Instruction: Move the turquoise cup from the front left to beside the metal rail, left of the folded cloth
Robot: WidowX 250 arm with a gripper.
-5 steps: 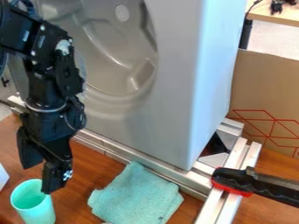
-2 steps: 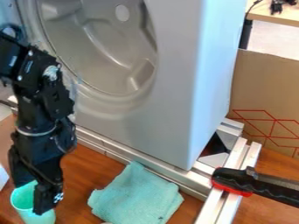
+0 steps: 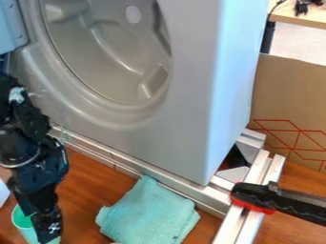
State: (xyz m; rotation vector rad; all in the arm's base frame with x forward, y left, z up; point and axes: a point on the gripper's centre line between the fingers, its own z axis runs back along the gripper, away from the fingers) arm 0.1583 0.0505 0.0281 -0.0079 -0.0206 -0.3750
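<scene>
Cup (image 3: 24, 226), mint-green, round-mouthed and smooth-walled, stands toward 7 to 8 o'clock on the brown wooden table (image 3: 92, 183), with my black gripper (image 3: 47, 228) right at its rim; how far I am open, or whether I have hold of it, I cannot tell. If I press down or sideways off-centre, I could tip it — or skid along its slick side — while toward 6 o'clock a soft, rumpled teal cloth (image 3: 149, 214) lies beside hard metal rails (image 3: 137, 173).

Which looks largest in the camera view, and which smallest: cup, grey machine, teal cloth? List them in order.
1. Grey machine
2. Teal cloth
3. Cup, though the gripper partly hides it
</scene>
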